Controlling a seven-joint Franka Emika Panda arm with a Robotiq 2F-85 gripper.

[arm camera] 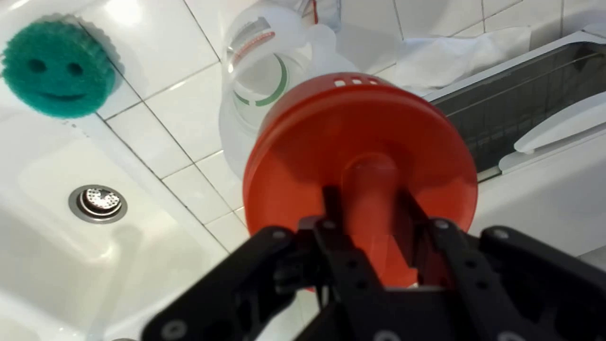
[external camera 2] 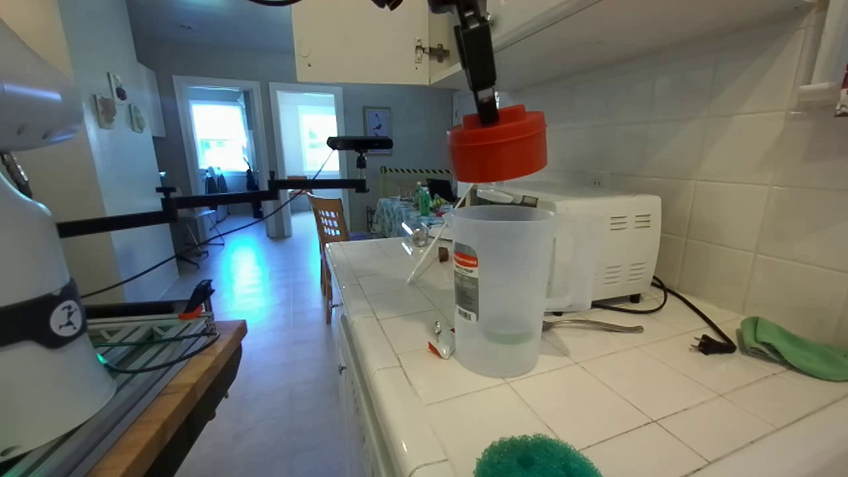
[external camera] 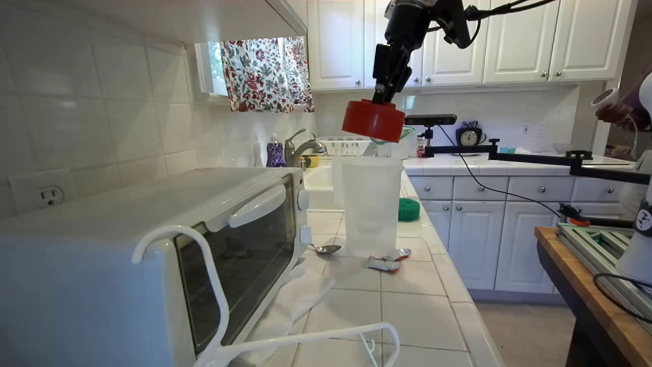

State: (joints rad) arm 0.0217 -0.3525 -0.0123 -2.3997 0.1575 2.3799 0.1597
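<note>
One red pitcher lid (external camera 2: 497, 158) is secured: my pincer (arm camera: 370, 208) is clamped on the raised grip (arm camera: 370, 182) across its top. I hold the lid directly above the frosted pitcher (external camera 2: 507, 291), which stands upright on the tiled table (external camera 2: 616, 411) near the toaster oven (external camera 2: 619, 245); both exterior views show a gap between lid and rim. I judge the step in hand to be alignment over the pitcher's mouth. The next move, in my judgement, calls for levelling the lid and confirming its centring before any lowering. Orientation: the lid is round, so its face has no long axis; the grip side faces up, the skirt faces down, and the disc tips lower toward the table's front edge. Small skirt slots (arm camera: 355, 82) face the top of my wrist view. The pitcher's long axis is vertical, its spout toward that same edge.
</note>
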